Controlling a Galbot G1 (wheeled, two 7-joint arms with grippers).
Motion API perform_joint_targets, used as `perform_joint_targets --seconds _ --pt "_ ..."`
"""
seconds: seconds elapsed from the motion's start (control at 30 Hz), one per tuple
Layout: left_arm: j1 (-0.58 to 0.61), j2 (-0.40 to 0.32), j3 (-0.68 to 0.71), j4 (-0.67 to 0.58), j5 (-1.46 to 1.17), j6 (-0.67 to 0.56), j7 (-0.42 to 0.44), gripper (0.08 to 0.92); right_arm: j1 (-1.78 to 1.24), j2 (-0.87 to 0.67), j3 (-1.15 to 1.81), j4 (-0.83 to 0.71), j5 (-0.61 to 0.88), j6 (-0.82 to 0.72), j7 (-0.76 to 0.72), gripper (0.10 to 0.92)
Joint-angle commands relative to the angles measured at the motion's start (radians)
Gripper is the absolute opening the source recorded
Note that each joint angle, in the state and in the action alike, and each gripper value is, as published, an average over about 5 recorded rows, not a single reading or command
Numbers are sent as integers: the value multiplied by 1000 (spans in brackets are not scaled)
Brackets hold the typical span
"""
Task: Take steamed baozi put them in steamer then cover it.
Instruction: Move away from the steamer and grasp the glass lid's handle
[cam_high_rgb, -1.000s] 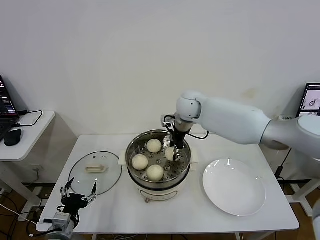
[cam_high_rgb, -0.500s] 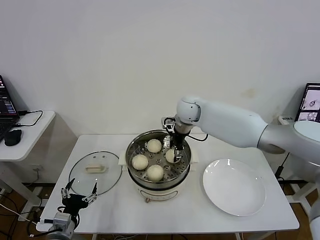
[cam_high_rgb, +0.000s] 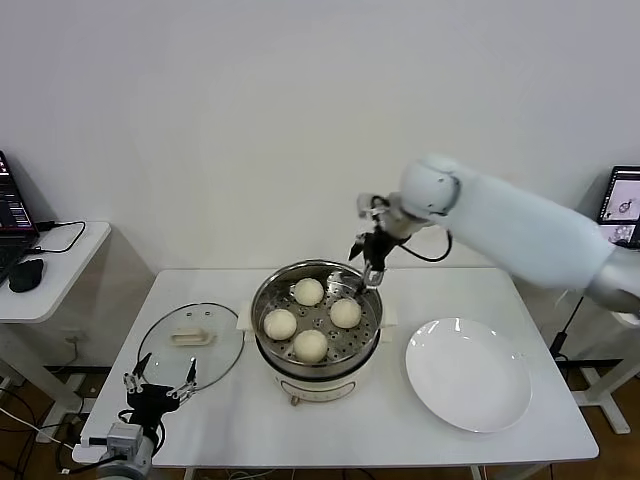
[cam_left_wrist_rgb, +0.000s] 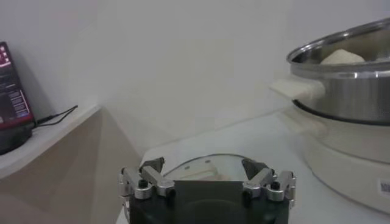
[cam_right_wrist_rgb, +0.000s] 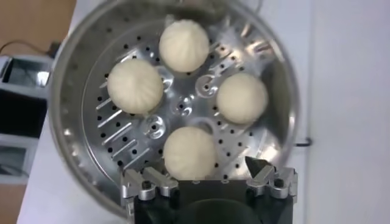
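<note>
With all four steamed baozi (cam_high_rgb: 311, 320) resting in the steamer (cam_high_rgb: 316, 355), the right tool (cam_high_rgb: 367, 270) hovers empty at its one o'clock rim, fingers apart. Covering comes next: the left tool (cam_high_rgb: 158, 386), open, must grasp the cover (cam_high_rgb: 191, 344) at nine o'clock on the desk (cam_high_rgb: 380, 435).

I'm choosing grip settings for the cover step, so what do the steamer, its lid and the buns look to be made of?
The steamer looks like polished steel: mirror-bright wall, perforated tray, with matte cream handles, probably plastic. The lid seems clear glass, since the table shows through, with a metal rim and cream handle. The buns look like soft matte dough with faint pleats.
</note>
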Motion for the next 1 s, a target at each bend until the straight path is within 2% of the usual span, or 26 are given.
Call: perform_joint_targets --seconds 0.03,0.23,0.37,0.53,0.7,0.9,1.0 --pt "0 2 15 -2 -77 -9 -48 823 -321 -316 494 234 186 83 485 823" --pt "-7 0 20 18 -87 -65 -80 823 -734 -416 838 352 271 203 765 823" --pt "-20 -2 19 38 -70 -94 -91 823 -981 -371 1049 374 296 283 919 823" --pt "-13 12 33 13 -40 -103 -41 823 -1290 -167 1337 405 269 346 1001 823" --pt "-28 18 33 16 1 -101 -26 823 -1490 36 1500 442 246 394 1025 823" --pt "-66 30 27 49 173 -146 -38 823 -1690 252 1601 463 207 460 1043 823" --pt "-111 41 20 85 351 -176 -50 823 -1770 312 1627 492 199 478 1039 823"
